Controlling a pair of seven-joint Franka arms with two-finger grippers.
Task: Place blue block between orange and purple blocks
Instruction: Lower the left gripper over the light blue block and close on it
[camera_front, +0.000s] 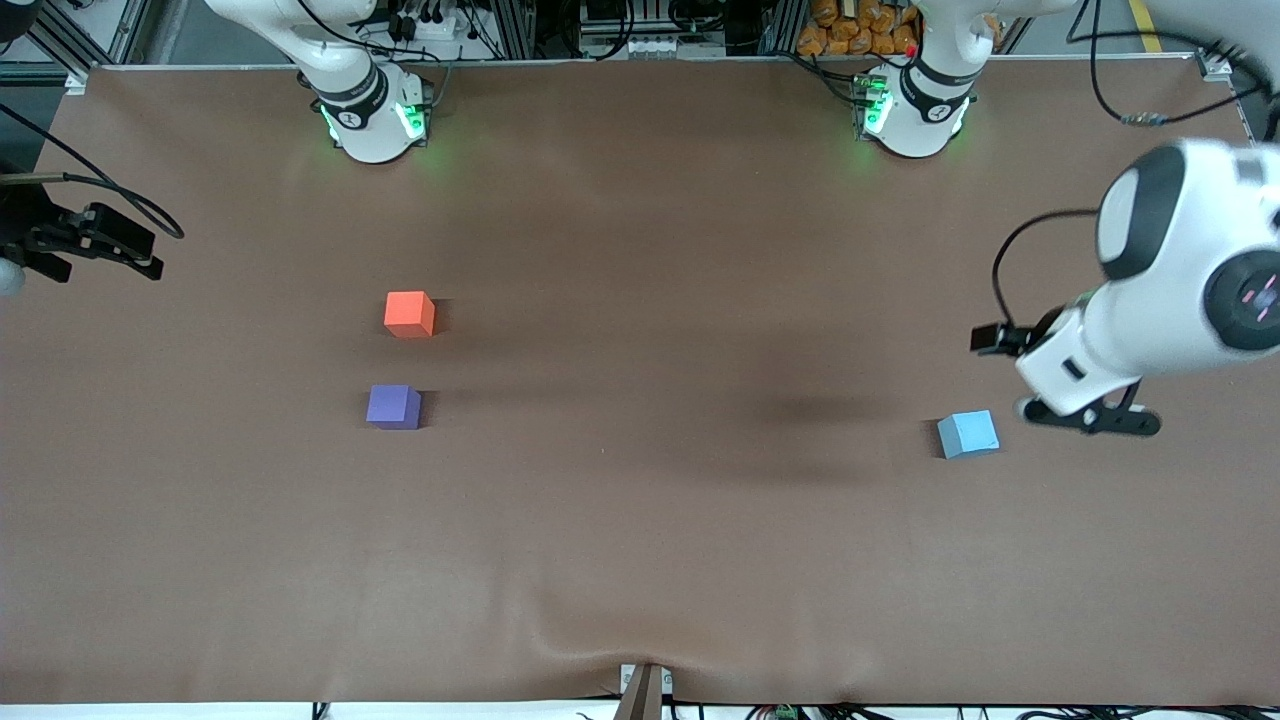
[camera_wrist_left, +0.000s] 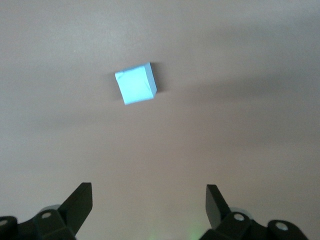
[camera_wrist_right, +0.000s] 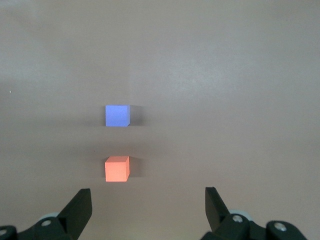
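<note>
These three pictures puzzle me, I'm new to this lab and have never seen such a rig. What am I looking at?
Two robot arms stand at a brown table. The big picture looks down from across it; the other two come from cameras on each arm's wrist. The left tool, open and empty, is over the table near the blue block. The right tool, also open and empty, waits at its own end. The orange block and purple block sit apart, orange farther from the camera. Nothing is held.

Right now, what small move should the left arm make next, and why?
Probably bring the left gripper down over the blue block. Its fingers are open and empty, and the block sits loose on the table beside it, away from the orange block and purple block. The right gripper waits, open.
</note>
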